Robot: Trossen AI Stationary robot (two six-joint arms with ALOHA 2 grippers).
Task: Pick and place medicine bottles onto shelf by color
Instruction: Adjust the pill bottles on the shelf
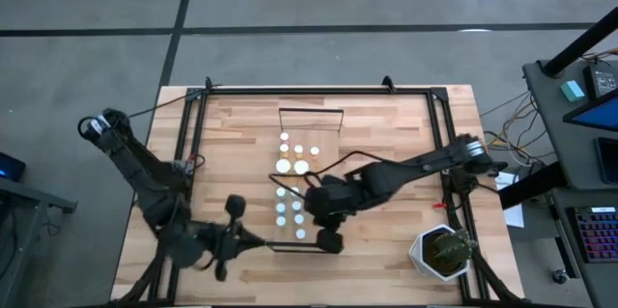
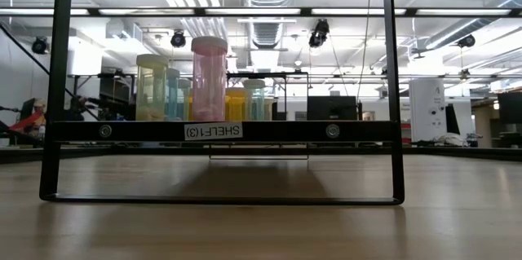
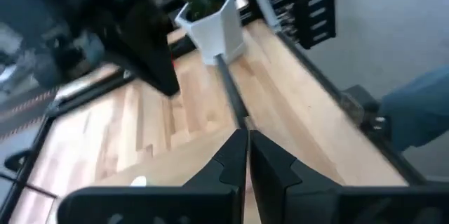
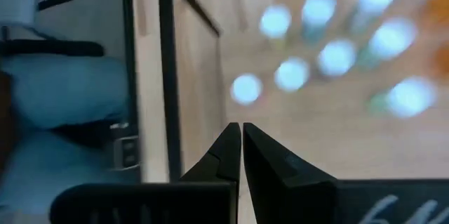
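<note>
The right claw (image 1: 311,195) is clenched on nothing, hovering just beside the medicine bottles (image 1: 290,178) on the shelf (image 1: 307,144) at mid-desk. The left claw (image 1: 263,241), also clenched and empty, sits at the shelf's near rail, well apart from the potted plant (image 1: 444,253) on the desk (image 1: 386,134).

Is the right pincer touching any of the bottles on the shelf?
Apart. The right wrist view shows the right pincer shut and empty, with bare shelf wood between its tips and the nearest white-capped bottle.
</note>
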